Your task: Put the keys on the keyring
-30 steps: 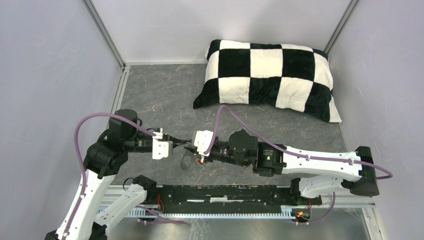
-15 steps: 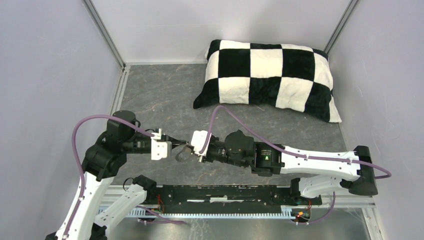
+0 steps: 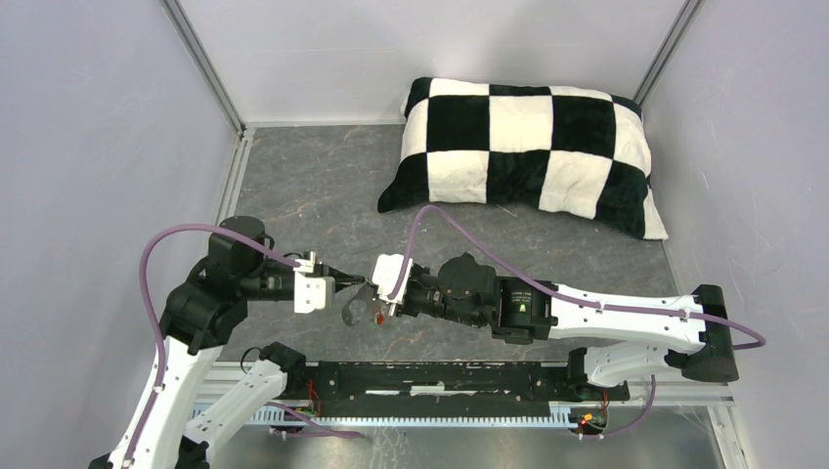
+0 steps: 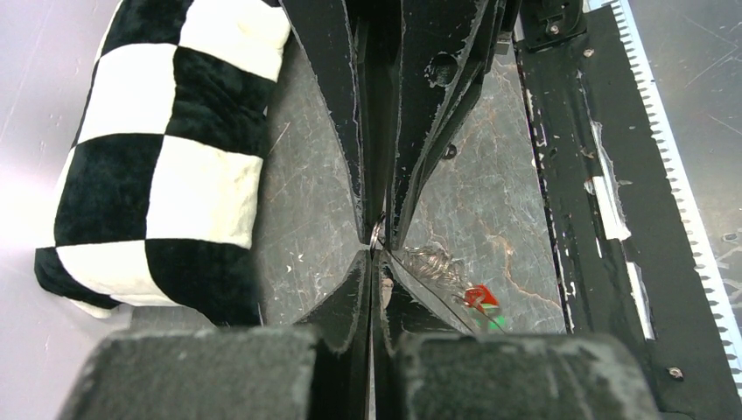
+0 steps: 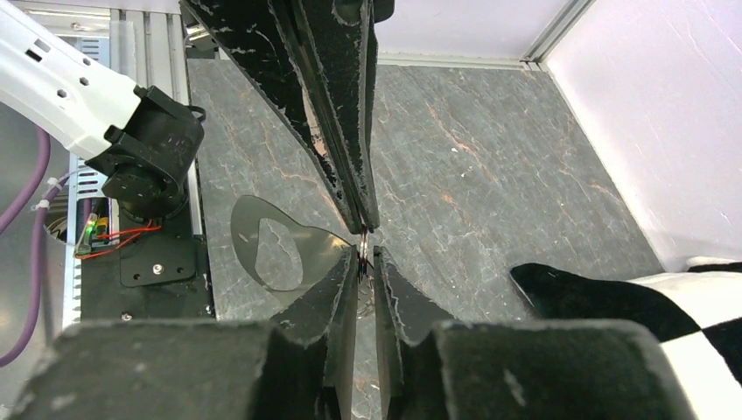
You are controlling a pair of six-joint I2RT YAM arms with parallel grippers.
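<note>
Step in hand: threading the keys (image 4: pixel 436 262) onto the metal ring (image 5: pixel 361 248) of the keyring (image 5: pixel 245 226).
Left gripper (image 4: pixel 374 252): fingers pressed together, tips meeting the right tips at the ring; whether they nip the wire cannot be told.
Right gripper (image 5: pixel 366 257): fingers nearly together, clamped on the metal ring.
Keyring: flat grey fob hanging off the ring, just beside the right fingers, above the surface (image 3: pixel 313 186).
Keys: bunched below the meeting point, red tag (image 4: pixel 477 297) and green tag (image 4: pixel 495 323) showing; hanging or lying, not clear.
Pillow (image 3: pixel 528 147): well apart at the back.
Handling advice: keep one grip firm on the ring, pry the coil with the other, feed a key's hole slowly.
Risk: thin wire slipping out, fob swinging.
</note>
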